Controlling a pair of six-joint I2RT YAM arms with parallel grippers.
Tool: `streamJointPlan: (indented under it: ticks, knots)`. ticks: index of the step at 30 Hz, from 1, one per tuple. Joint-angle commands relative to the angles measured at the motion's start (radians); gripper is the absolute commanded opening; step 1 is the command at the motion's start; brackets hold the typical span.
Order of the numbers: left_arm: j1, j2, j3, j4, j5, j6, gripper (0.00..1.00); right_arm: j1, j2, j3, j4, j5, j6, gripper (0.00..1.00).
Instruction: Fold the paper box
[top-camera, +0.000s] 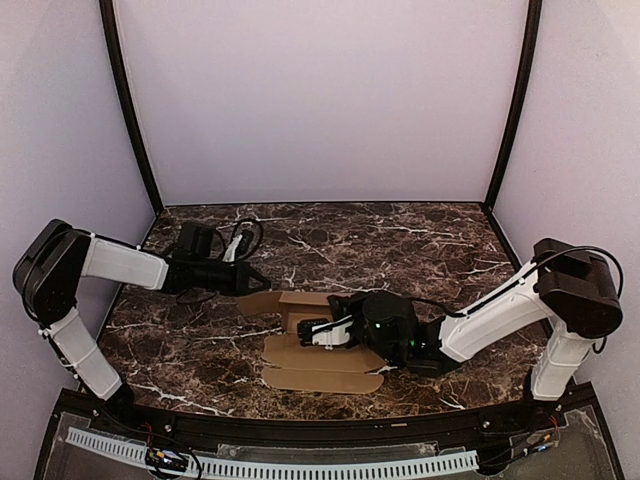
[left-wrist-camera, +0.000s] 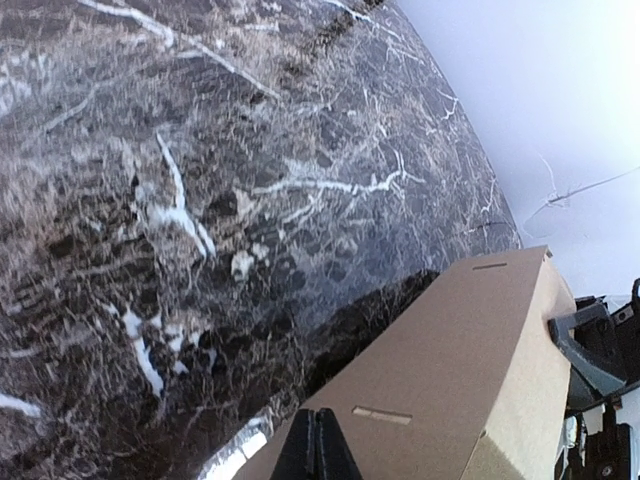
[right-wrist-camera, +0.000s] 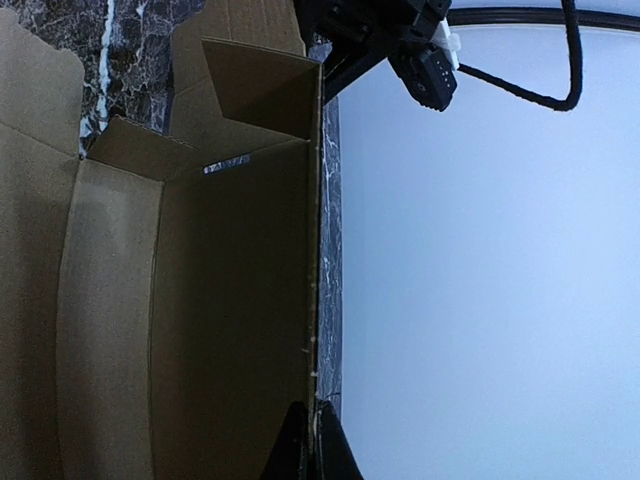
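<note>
The paper box is a tan die-cut cardboard sheet lying partly folded mid-table, with one long panel raised. My right gripper is shut on that panel's near edge. In the right wrist view the thin edge runs straight down between the fingertips of the right gripper, and the box's inside opens to the left. My left gripper is shut at the panel's far end. In the left wrist view the left gripper lies against the panel's outer face, near a slot, with nothing between the jaws.
The dark marble table is enclosed by pale walls with black corner posts. A loop of black cable lies behind the left wrist. A white perforated strip runs along the near edge.
</note>
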Motion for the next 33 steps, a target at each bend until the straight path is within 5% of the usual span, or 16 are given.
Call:
streamJointPlan:
  ticks: [1,20,33]
  knots:
    - [0.001,-0.005,-0.08,0.088,0.073,-0.043,0.01,0.012,0.031,0.005,0.045,0.008,-0.005,0.0]
    - [-0.145,0.033,-0.221,0.282,0.046,-0.155,0.01,0.011,0.122,0.071,0.019,0.065,0.029,0.0]
    - [-0.149,-0.009,-0.186,0.145,-0.022,-0.131,0.01,0.025,0.107,0.017,0.06,0.081,0.043,0.0]
